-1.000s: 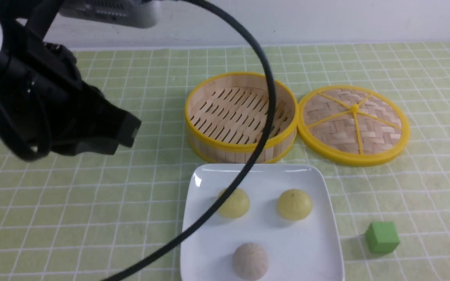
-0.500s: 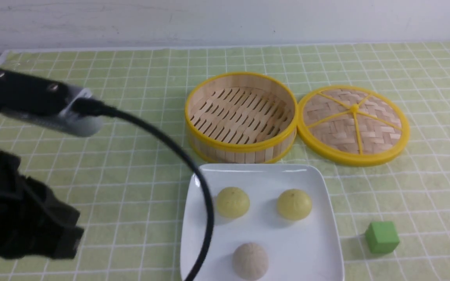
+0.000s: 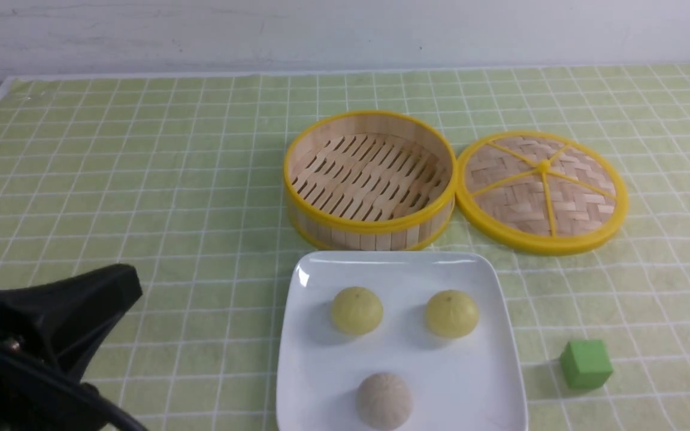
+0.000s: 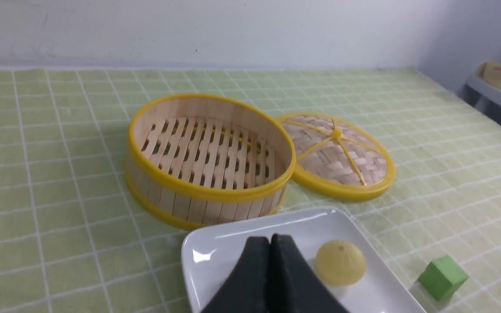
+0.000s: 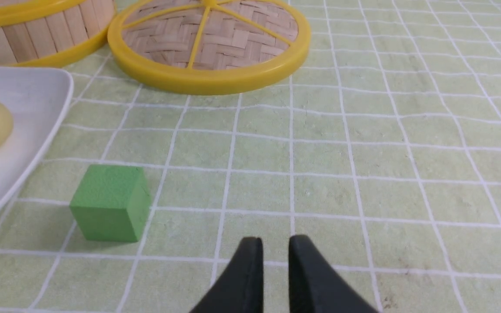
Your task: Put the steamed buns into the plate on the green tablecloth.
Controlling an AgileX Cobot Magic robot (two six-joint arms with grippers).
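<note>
Two pale yellow buns [image 3: 405,313] sit side by side, apart from each other, on the white plate [image 3: 333,371], toward its far side. A grey-brown speckled bun [image 3: 384,401] rests on the same plate, nearer the robot and between the two across its width. The plate, square with rounded corners and a raised rim, stands on the green cloth [image 3: 201,323], whose thin white lines form a grid over the desk. Just beyond the plate is the round steamer [image 3: 370,224], yellow-rimmed, with a slatted bottom. The lid [image 3: 541,185], woven with yellow ribs and a central knob, lies flat beside it on the right. To the right of the plate, apart from it, a small green cube [image 3: 586,364] rests on the cloth. A pale wall [image 3: 345,36] rises behind the cloth. The dark left arm [image 3: 75,323] fills the near left corner of the front view. In the left wrist view the left fingers [image 4: 275,248] are together, with nothing between them, and hide part of the plate. In the right wrist view the right fingers [image 5: 275,248] stand a little apart, with only bare cloth showing in the gap.
</note>
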